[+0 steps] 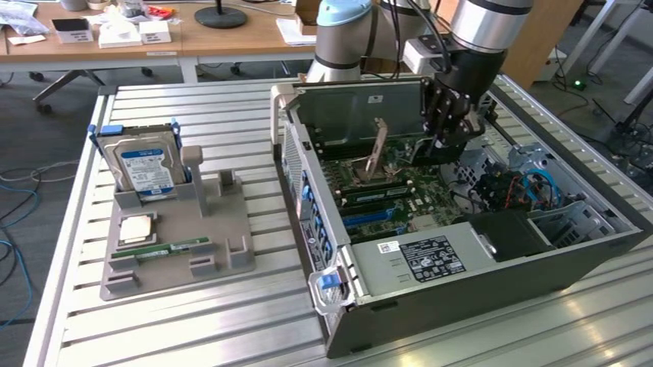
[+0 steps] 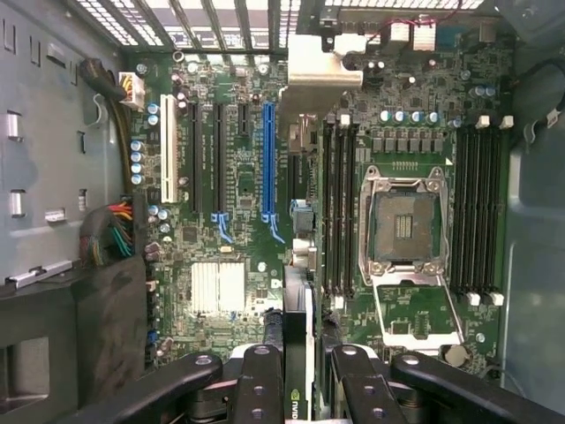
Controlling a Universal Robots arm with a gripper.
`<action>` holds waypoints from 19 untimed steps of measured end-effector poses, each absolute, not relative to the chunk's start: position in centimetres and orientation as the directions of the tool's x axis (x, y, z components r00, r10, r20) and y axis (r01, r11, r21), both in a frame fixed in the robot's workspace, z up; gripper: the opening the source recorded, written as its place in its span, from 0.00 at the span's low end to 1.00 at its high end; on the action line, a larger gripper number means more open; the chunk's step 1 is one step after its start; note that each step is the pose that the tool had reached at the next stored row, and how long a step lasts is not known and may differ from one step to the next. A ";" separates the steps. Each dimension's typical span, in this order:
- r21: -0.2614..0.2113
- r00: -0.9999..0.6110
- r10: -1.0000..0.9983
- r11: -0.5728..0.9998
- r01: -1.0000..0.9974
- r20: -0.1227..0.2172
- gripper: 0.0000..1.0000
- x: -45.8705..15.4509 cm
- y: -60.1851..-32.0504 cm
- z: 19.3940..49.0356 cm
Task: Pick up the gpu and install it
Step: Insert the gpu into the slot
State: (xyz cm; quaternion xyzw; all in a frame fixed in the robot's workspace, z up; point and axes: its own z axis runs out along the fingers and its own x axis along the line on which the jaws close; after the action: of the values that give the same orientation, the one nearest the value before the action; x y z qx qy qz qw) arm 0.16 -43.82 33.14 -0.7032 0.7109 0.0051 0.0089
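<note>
Gpu (image 2: 298, 318) stands edge-on between the fingers (image 2: 258, 380) of the gripper (image 2: 300, 367), which are pinched narrow on it above the motherboard (image 2: 221, 256); I judge it carried but not yet seated. Seating calls for its edge squared over the blue slot (image 2: 269, 159) just beside it. Memory slots (image 2: 340, 203) flank the other side. Farther off, its pale bracket (image 2: 322, 66) nears the case wall (image 2: 221, 18), so room is tight.

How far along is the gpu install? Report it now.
Done: the gpu has been picked up. In hand: the gripper is clamped on it, holding it edge-down over the motherboard inside the open case. Left: the card is not yet seated, and the blue slot beside it is bare.
</note>
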 end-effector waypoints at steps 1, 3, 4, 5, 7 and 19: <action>-0.005 -0.011 -1.000 0.011 -1.000 -0.020 0.26 0.1 -43.8 33.1; -0.005 -0.011 -1.000 0.011 -1.000 -0.020 0.26 -0.1 -43.8 33.0; -0.005 -0.011 -1.000 0.011 -1.000 -0.020 0.26 -0.2 -43.8 32.9; -0.005 -0.011 -1.000 0.011 -1.000 -0.020 0.26 -0.3 -43.8 32.7; -0.005 -0.011 -1.000 0.011 -1.000 -0.020 0.26 -0.4 -43.8 32.4; -0.006 -0.011 -1.000 0.011 -1.000 -0.020 0.26 -1.5 -43.8 30.8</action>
State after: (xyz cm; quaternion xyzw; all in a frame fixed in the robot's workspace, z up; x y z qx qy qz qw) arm -1.55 -43.83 30.80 -0.7032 0.7109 0.0050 0.0091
